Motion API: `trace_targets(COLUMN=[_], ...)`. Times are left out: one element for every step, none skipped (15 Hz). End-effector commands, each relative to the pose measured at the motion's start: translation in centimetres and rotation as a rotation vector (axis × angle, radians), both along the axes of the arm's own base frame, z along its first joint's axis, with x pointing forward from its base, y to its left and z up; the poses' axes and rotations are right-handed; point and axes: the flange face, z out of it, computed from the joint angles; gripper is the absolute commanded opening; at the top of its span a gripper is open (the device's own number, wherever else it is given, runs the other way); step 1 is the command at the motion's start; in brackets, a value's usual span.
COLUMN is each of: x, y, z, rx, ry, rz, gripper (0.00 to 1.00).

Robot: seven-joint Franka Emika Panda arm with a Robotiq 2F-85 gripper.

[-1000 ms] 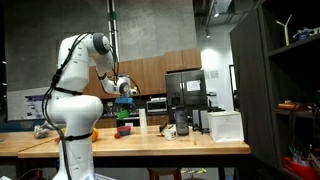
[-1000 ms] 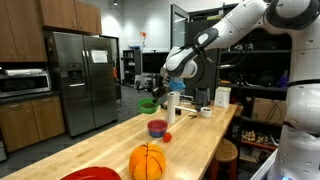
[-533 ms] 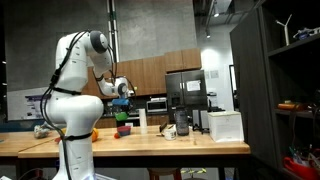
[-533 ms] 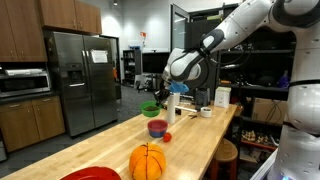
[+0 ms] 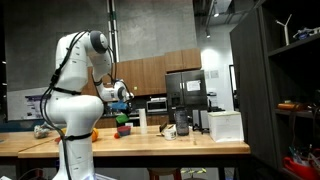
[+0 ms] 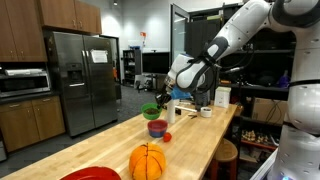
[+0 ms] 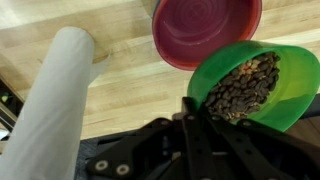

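My gripper (image 7: 196,108) is shut on the rim of a green bowl (image 7: 250,85) filled with dark brown beans. The bowl hangs in the air just above and beside a red bowl (image 7: 205,28), which stands empty on the wooden table (image 7: 120,30). In both exterior views the green bowl (image 6: 151,110) (image 5: 122,118) is held over the red bowl (image 6: 157,128). The gripper (image 6: 160,103) comes in from the arm's side. A white cylinder (image 7: 55,100) stands close by on the table.
An orange ball (image 6: 147,161) and a red plate (image 6: 90,174) lie at the near end of the table. A white cup (image 6: 171,109), a dark jar and a white box (image 5: 225,125) stand further along. A steel fridge (image 6: 80,75) stands behind.
The arm has lowered a little with the green bowl, bringing it closer over the red bowl. The grip has not changed.
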Motion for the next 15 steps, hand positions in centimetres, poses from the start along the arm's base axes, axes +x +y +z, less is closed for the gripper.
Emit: trace_targets(x=[-0.9,-1.0,-1.2,-1.3,-1.3,-1.4,-1.5,-1.6,-1.7,-2.0,-2.1,-2.3,-2.6,-2.7,-2.5], y=[-0.8,-0.9,-1.0,-1.1,-1.4,-1.6,-1.6,-1.6,-1.3,-0.9,-0.9,-0.7,-0.4,-0.4,-0.9], z=[-0.1,-0.1,-0.2,-0.2,-0.2,-0.1,-0.2,-0.2,-0.3,-0.5,-0.3,-0.2,0.0,0.3,0.9], rx=[0.01,0.009,0.01,0.01,0.015,0.025,0.03,0.035,0.038,0.037,0.031,0.025,0.017,0.001,-0.033], ry=[-0.075,-0.09,-0.108,-0.125,-0.145,-0.163,-0.179,-0.183,-0.18,-0.172,-0.16,-0.15,-0.129,-0.112,-0.091], rz=[-0.015,-0.011,-0.002,0.005,0.008,0.006,0.013,0.014,0.017,0.025,0.02,0.023,0.022,0.022,0.015], gripper=[0.01,0.01,0.01,0.01,0.01,0.01,0.01,0.01,0.01,0.01,0.01,0.01,0.01,0.01,0.01])
